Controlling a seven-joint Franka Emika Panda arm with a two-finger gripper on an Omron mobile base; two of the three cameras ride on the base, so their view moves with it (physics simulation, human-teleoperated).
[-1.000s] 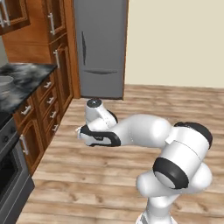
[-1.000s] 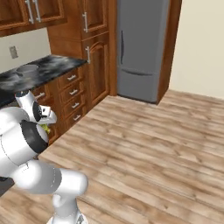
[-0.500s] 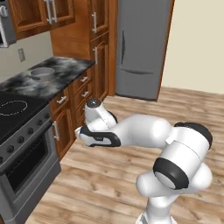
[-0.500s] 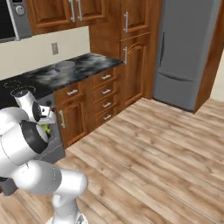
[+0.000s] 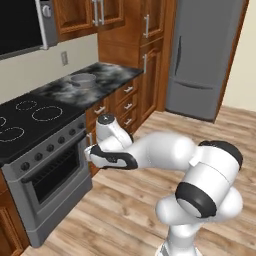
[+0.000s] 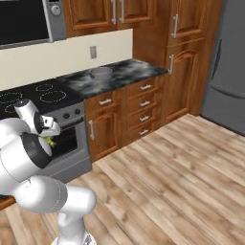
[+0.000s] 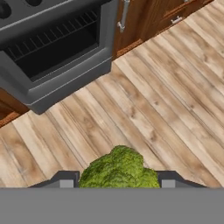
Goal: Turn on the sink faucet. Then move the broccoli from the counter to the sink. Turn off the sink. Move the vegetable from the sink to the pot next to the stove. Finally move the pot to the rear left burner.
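Broccoli sits clamped between the two dark fingertips of the gripper, its green crown swelling up in the hand view above the wooden floor. In the right base view a bit of green shows under the hand, just in front of the oven door. The arm is folded low, with the hand beside the stove's front edge in the left base view, close to the knob panel but apart from it. The pot stands on the dark marble counter to the right of the stove, near the back wall, well away from the counter's front edge. All four burners lie bare. Further right, the drawer stack and tall cabinets run to the grey fridge. Open wooden floor spreads behind and to the right of the arm.
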